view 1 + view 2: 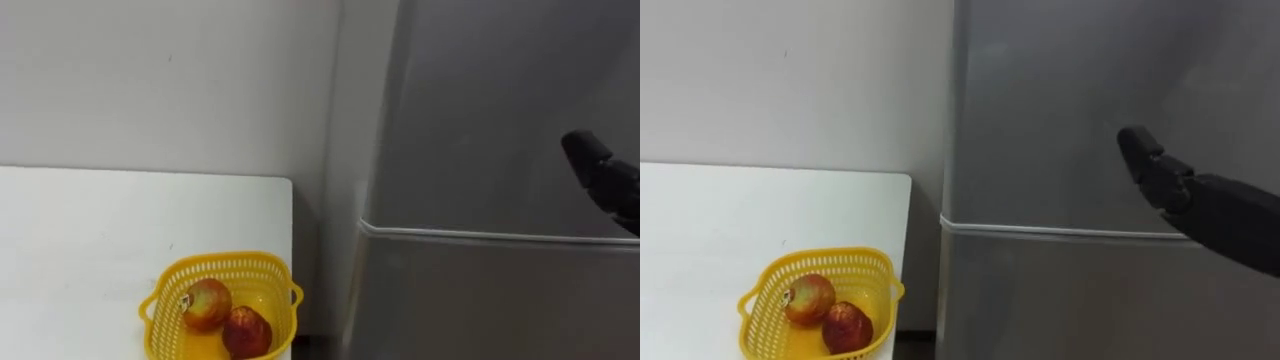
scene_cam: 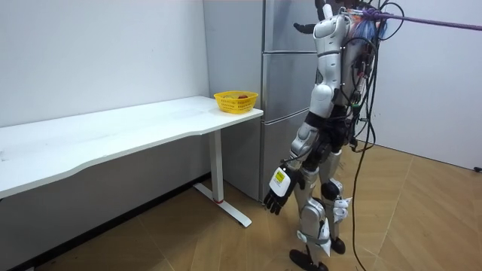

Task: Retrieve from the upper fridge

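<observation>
The grey fridge's upper door (image 1: 480, 100) is shut, and a thin seam (image 1: 480, 236) parts it from the lower door (image 1: 1060, 300). My right hand (image 1: 1158, 170) is raised in front of the upper door, near its right side, with its dark fingers stretched out straight and holding nothing. In the room view that right hand (image 2: 305, 28) reaches toward the fridge (image 2: 282, 90) at head height. My left hand (image 2: 276, 192) hangs relaxed beside my thigh, empty. I stand upright close to the fridge front.
A yellow basket (image 1: 220, 262) with two reddish fruits (image 1: 207, 303) sits at the corner of the white table (image 1: 90, 230), left of the fridge. A narrow dark gap separates table and fridge. A pale wall runs behind; the floor is wood.
</observation>
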Controlling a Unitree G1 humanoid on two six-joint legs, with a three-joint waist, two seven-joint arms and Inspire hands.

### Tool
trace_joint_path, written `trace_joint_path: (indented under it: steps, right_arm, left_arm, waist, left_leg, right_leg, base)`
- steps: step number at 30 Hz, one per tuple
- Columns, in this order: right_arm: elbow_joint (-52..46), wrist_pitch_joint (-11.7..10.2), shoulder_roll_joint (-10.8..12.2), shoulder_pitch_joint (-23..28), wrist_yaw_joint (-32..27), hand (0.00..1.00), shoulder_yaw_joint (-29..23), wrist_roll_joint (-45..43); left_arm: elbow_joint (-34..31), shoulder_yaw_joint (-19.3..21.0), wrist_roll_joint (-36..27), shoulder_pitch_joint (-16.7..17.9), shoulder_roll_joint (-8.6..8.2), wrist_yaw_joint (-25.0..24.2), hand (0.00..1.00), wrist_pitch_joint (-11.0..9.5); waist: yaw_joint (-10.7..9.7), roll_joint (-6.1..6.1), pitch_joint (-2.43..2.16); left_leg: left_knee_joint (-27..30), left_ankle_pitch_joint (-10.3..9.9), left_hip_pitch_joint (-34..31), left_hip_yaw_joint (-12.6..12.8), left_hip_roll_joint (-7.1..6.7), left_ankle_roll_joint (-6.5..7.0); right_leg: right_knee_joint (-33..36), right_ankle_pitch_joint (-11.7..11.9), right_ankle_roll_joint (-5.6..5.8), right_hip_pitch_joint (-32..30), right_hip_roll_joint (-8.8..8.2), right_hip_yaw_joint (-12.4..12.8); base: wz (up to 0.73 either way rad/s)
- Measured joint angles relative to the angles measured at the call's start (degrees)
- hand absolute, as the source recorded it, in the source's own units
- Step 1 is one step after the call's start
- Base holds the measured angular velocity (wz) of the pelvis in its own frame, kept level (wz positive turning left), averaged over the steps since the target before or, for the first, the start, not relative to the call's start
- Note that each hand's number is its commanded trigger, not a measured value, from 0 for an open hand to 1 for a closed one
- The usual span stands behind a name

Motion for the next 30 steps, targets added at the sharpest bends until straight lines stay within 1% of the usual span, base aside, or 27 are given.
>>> trace_joint_path:
  steps: [3, 4, 5, 7, 8, 11, 14, 19, 21, 24, 25, 26, 29, 30]
  right_arm:
    - [0.0, -0.3, 0.0, 0.0, 0.4, 0.0, 0.0, 0.0]
    - [0.0, -0.7, 0.0, 0.0, 0.4, 0.0, 0.0, 0.0]
    - [0.0, -0.7, 0.0, 0.0, 0.4, 0.0, 0.0, 0.0]
    - [0.0, -0.8, 0.0, 0.1, 0.4, 0.0, 0.0, 0.3]
    - [0.1, -1.1, 0.0, 0.1, 0.4, 0.0, -0.3, 0.8]
    - [0.2, -1.9, 0.2, 0.1, 0.1, 0.0, -1.4, 4.1]
    - [0.2, -2.2, 0.3, 0.1, -1.1, 0.0, -1.7, 6.4]
    - [0.4, -2.4, 0.3, 0.1, -3.4, 0.0, -3.4, 8.0]
    - [1.0, -2.4, 0.3, 0.1, -4.1, 0.0, -3.8, 8.8]
    - [2.7, -2.9, 1.1, 0.7, -4.5, 0.0, -5.7, 13.8]
    - [3.2, -2.7, 2.0, 1.2, -4.8, 0.0, -7.1, 16.5]
    - [3.9, -2.3, 2.9, 1.8, -5.1, 0.0, -8.5, 19.4]
    - [6.8, -1.0, 3.4, 4.2, -6.4, 0.0, -9.9, 25.1]
    - [7.6, -0.8, 3.5, 4.9, -6.7, 0.0, -9.9, 25.7]
  left_arm:
    - [0.0, 0.0, 0.0, -0.1, -0.01, -0.3, 0.0, -0.2]
    - [0.0, 0.0, 0.0, -0.1, -0.01, -0.3, 0.0, -0.2]
    - [0.0, 0.1, 0.0, -0.2, 0.0, -0.3, 0.0, -0.2]
    - [0.0, 0.1, 0.0, 0.0, 0.0, -0.2, 0.0, -0.2]
    - [0.0, 0.0, 0.0, 0.1, -0.01, 0.0, 0.0, -0.2]
    - [0.1, 0.0, 0.0, 0.4, -0.03, 0.6, 0.0, -0.2]
    - [0.1, 0.0, 0.0, 0.7, -0.02, 1.1, 0.0, -0.2]
    - [0.2, 0.0, 0.0, 0.8, -0.02, 1.4, 0.0, -0.2]
    - [0.7, 0.0, 0.0, 0.8, -0.02, 1.5, 0.0, -0.2]
    - [1.0, 0.0, 0.0, 1.4, -0.2, 1.8, 0.0, 0.0]
    - [0.9, 0.3, 0.0, 1.7, -0.42, 1.8, 0.0, 0.1]
    - [0.8, 0.8, 0.2, 1.9, -0.69, 1.8, 0.0, 0.4]
    - [0.4, 1.0, 0.4, 2.0, -1.02, 1.8, 0.0, 0.9]
    - [0.4, 1.0, 0.5, 1.9, -1.05, 1.8, 0.0, 1.2]
  waist:
    - [0.1, -0.17, -0.1]
    - [0.1, -0.28, -0.21]
    - [0.0, -0.29, -0.21]
    - [-0.1, -0.47, -0.36]
    - [-0.3, -0.53, -0.46]
    - [-0.8, -0.67, -0.55]
    - [-1.6, -0.58, -0.55]
    - [-1.8, -0.33, -0.58]
    - [-1.8, -0.25, -0.52]
    - [-1.9, -0.19, -0.51]
    - [-1.9, -0.18, -0.51]
    - [-1.9, -0.14, -0.53]
    - [-2.0, 0.23, -0.53]
    - [-2.0, 0.35, -0.54]
  left_leg:
    - [0.0, 0.0, 0.1, 0.0, -0.01, 0.0]
    - [0.0, 0.0, 0.2, 0.1, -0.01, 0.0]
    - [0.1, 0.0, 0.2, 0.1, -0.02, 0.0]
    - [0.1, 0.0, 0.3, 0.1, -0.02, 0.0]
    - [0.1, 0.0, 0.3, 0.0, -0.03, 0.0]
    - [0.2, 0.0, 0.3, -0.1, -0.04, 0.0]
    - [0.4, 0.0, 0.3, -0.1, -0.06, 0.0]
    - [0.4, 0.0, 0.4, -0.1, -0.04, 0.0]
    - [0.4, 0.0, 0.7, -0.1, -0.02, 0.0]
    - [0.2, -0.1, 1.1, -0.1, -0.01, 0.03]
    - [0.3, -0.1, 1.1, -0.1, -0.01, 0.03]
    - [0.3, -0.1, 1.1, -0.1, -0.01, 0.04]
    - [0.4, -0.1, 1.2, 0.0, -0.04, 0.04]
    - [0.4, -0.1, 1.2, 0.1, -0.04, 0.04]
  right_leg:
    - [0.0, 0.0, 0.0, 0.4, -0.01, 0.0]
    - [0.0, 0.0, 0.0, 0.5, -0.02, 0.0]
    - [0.0, 0.0, -0.01, 0.4, -0.03, 0.0]
    - [0.0, 0.0, -0.04, 0.5, -0.01, 0.1]
    - [0.0, 0.0, -0.05, 0.5, -0.02, 0.1]
    - [0.0, 0.1, -0.07, 0.7, -0.02, 0.0]
    - [0.0, 0.1, -0.09, 0.8, -0.07, -0.1]
    - [0.1, 0.1, -0.11, 0.9, -0.04, -0.1]
    - [0.0, 0.1, -0.11, 1.2, -0.03, -0.1]
    - [0.0, 0.1, -0.1, 1.6, -0.09, -0.3]
    - [0.0, 0.1, -0.1, 1.6, -0.13, -0.3]
    - [0.0, 0.1, -0.1, 1.6, -0.14, -0.3]
    - [0.0, 0.1, -0.1, 1.5, -0.12, -0.1]
    - [0.0, 0.1, -0.1, 1.5, -0.12, -0.1]
  base:
    - [0.0]
    - [0.0]
    - [0.0]
    - [0.0]
    - [0.0]
    - [0.0]
    - [0.0]
    - [0.0]
    - [0.0]
    - [0.0]
    - [0.0]
    - [0.0]
    - [0.0]
    - [0.0]
